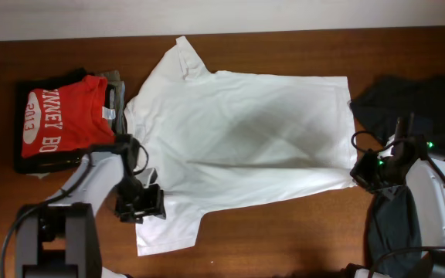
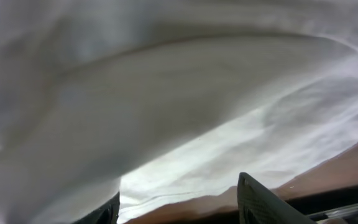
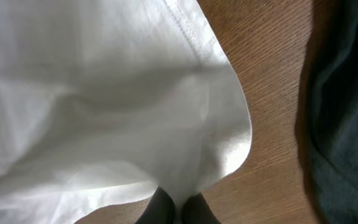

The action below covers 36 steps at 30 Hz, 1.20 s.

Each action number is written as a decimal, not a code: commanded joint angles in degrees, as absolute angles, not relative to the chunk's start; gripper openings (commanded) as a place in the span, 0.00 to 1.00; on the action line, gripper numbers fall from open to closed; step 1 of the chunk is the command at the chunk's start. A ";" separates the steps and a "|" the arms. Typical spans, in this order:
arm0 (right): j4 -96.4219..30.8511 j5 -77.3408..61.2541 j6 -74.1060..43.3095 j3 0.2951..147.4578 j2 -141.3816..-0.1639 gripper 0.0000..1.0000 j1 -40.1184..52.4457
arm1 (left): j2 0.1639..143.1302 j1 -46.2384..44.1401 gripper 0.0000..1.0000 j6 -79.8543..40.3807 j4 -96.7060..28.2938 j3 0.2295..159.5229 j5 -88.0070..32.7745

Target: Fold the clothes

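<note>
The white T-shirt (image 1: 238,131) lies spread flat on the wooden table (image 1: 284,232), neck to the left and hem to the right. My left gripper (image 1: 147,202) is at its lower-left part, by the near sleeve. In the left wrist view its fingers (image 2: 179,208) are apart, with the shirt's stitched edge (image 2: 166,93) lying between them. My right gripper (image 1: 359,176) is at the hem's near right corner. In the right wrist view its fingers (image 3: 178,208) are shut on the white fabric (image 3: 92,93), which bunches up from them.
A red shirt with white lettering (image 1: 60,116) lies on a stack of dark garments at the far left. Dark garments (image 1: 416,100) lie at the right edge, also in the right wrist view (image 3: 347,112), and another dark one (image 1: 392,224) by the right arm.
</note>
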<state>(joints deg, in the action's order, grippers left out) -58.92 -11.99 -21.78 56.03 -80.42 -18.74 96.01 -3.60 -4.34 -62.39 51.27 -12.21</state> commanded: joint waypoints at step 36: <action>-65.95 -21.23 -17.19 54.24 -79.99 0.04 -18.33 | 83.50 -4.71 0.01 -16.99 -59.46 57.21 0.69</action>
<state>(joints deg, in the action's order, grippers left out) -69.67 -16.51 -17.78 54.52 -80.42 -18.74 84.31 -5.06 -17.78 -62.65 56.16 -0.34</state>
